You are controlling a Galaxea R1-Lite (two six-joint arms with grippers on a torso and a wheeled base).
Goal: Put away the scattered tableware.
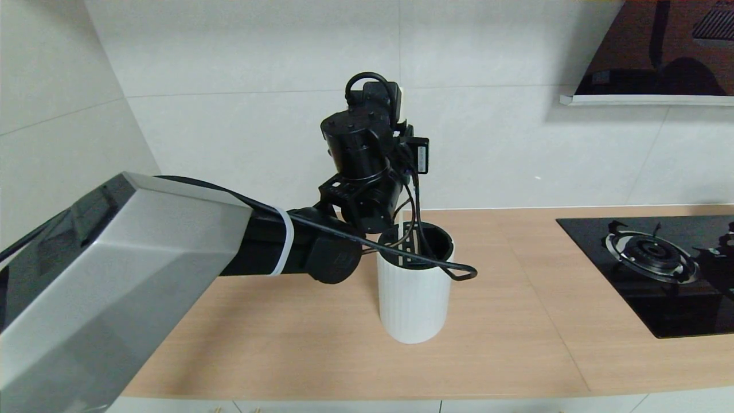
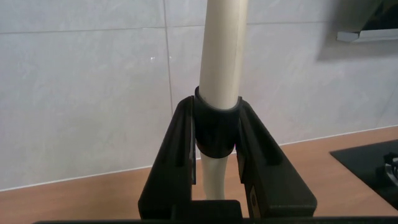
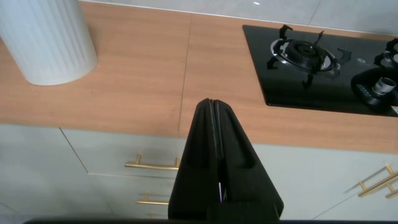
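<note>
A cream-handled utensil [image 2: 222, 56] with a black collar stands upright between the fingers of my left gripper [image 2: 216, 134], which is shut on that collar. In the head view the left wrist [image 1: 367, 172] hangs right over the mouth of a white ribbed utensil holder [image 1: 413, 298] on the wooden counter [image 1: 516, 344]. The utensil's lower end shows below the wrist. My right gripper [image 3: 213, 102] is shut with nothing in it, out past the counter's front edge, and the holder [image 3: 46, 37] stands off to its side.
A black gas stove [image 1: 659, 258] is set into the counter at the right, under a dark range hood [image 1: 654, 51]. A white tiled wall runs behind. Below the counter are cabinet drawers with gold handles [image 3: 152, 165].
</note>
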